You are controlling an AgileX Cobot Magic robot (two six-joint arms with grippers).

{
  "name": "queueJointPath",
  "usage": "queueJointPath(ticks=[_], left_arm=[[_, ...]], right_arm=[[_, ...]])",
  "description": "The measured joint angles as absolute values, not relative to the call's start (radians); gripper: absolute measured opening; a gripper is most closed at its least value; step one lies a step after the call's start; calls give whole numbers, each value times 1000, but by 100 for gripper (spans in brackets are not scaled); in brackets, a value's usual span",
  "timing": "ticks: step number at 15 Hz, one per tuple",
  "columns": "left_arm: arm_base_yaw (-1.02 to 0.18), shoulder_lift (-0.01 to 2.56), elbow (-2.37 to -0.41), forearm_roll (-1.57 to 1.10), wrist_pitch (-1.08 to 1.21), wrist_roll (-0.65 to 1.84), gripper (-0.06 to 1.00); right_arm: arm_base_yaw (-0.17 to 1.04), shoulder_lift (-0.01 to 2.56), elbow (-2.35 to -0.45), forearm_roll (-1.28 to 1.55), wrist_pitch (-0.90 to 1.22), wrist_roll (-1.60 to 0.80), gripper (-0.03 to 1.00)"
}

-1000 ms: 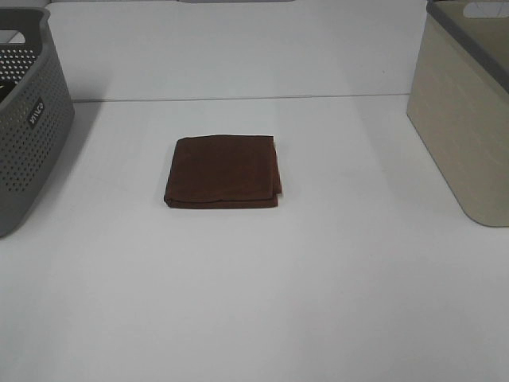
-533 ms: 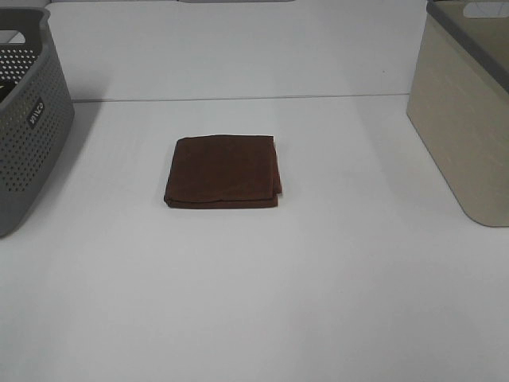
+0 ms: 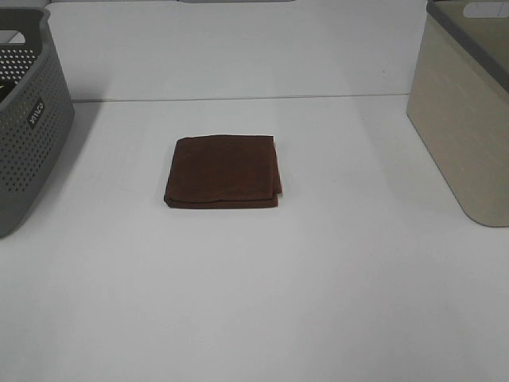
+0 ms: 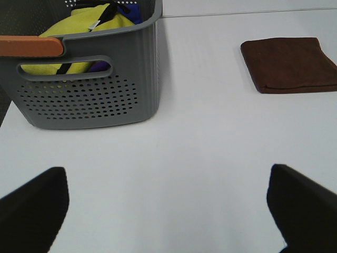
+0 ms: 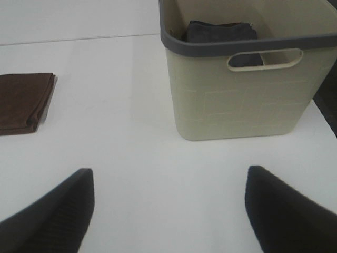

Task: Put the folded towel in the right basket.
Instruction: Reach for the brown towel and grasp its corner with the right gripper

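A folded dark brown towel (image 3: 223, 171) lies flat on the white table, near the middle; it also shows in the left wrist view (image 4: 290, 63) and the right wrist view (image 5: 23, 102). The beige right basket (image 3: 469, 103) with a grey rim stands at the right edge; the right wrist view (image 5: 239, 95) shows a dark folded cloth (image 5: 221, 31) inside it. My left gripper (image 4: 168, 211) is open and empty, far from the towel. My right gripper (image 5: 168, 211) is open and empty, in front of the basket. Neither arm shows in the exterior high view.
A grey perforated basket (image 3: 28, 119) stands at the left edge; the left wrist view (image 4: 89, 89) shows yellow and blue cloth (image 4: 84, 23) in it. The table's far edge (image 3: 238, 98) runs behind the towel.
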State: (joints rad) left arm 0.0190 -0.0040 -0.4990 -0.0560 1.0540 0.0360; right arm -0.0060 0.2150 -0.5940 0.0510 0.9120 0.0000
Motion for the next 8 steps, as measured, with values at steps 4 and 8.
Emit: queueJointPath(ticks=[4,8], left_arm=[[19,-4,-499,-56,1054,36,97],[19,-4,-499,-56,1054,36,97]], right_arm=[[-6,614,-770,107,828,10,75],[-6,972,-1018,171,826,-79,75]])
